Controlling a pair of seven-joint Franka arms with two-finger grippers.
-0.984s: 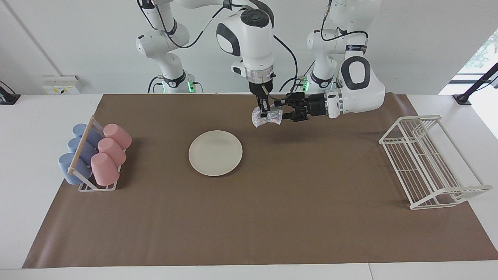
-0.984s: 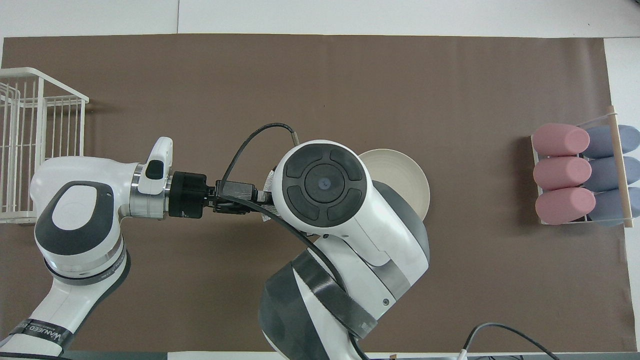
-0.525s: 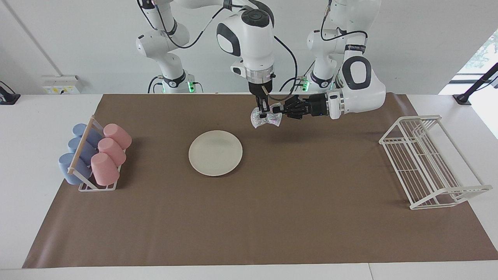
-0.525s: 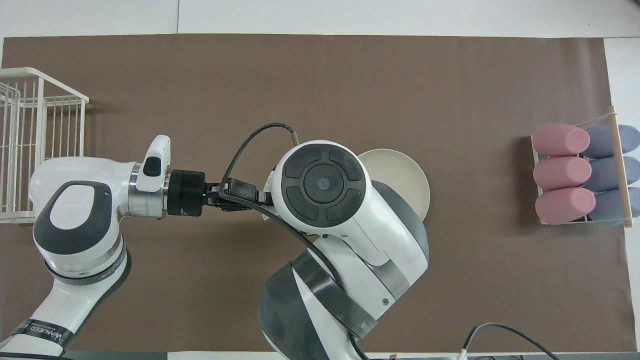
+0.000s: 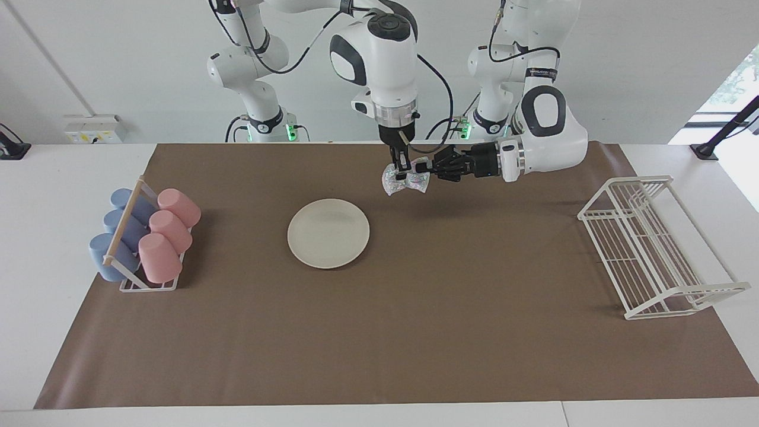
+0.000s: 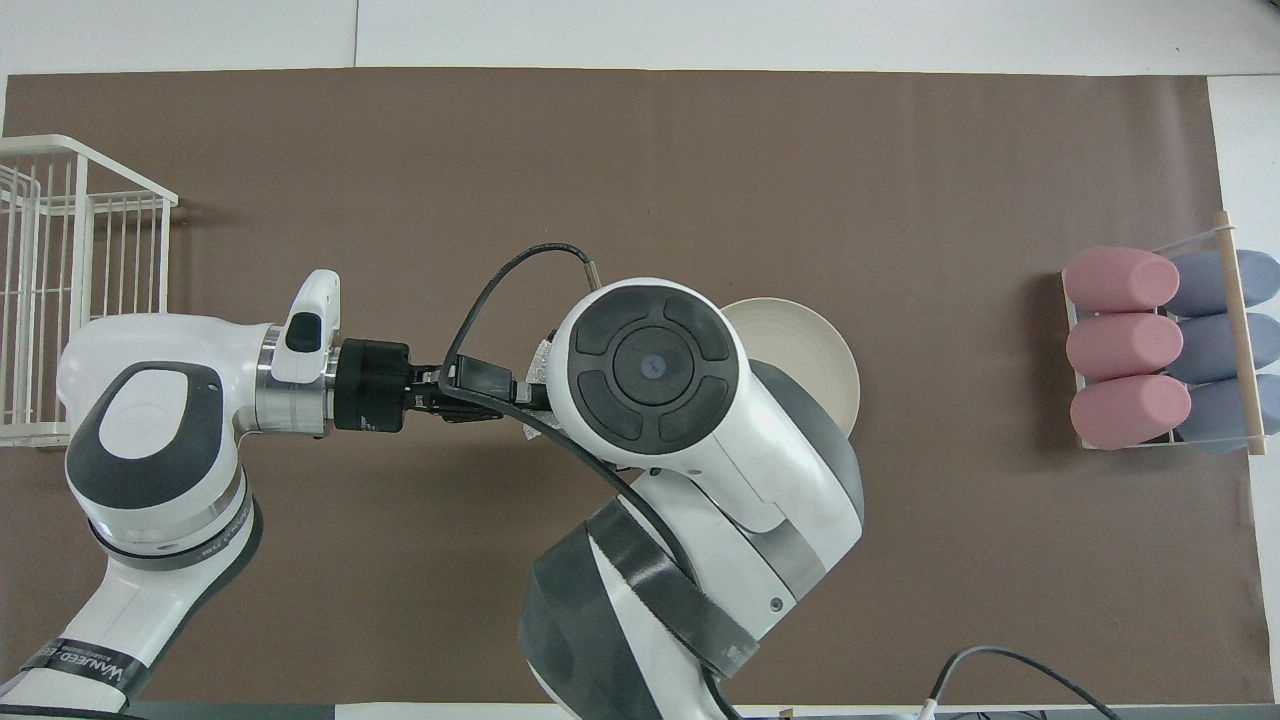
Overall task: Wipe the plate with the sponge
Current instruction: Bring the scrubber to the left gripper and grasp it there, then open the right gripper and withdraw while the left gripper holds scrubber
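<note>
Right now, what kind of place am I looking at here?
Most likely a robotics lab staged as a dishwashing station: two robot arms at a table under a brown paper sheet, a white wire dish rack, a holder of pink and blue cups, and a plate.

Hidden under the right arm

From overhead, the plate (image 6: 815, 350) shows only its three o'clock side; the sponge (image 6: 541, 358) barely peeks out.

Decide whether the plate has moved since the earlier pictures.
No. The plate lies at the same spot on the brown mat, level with the cup rack.
</note>
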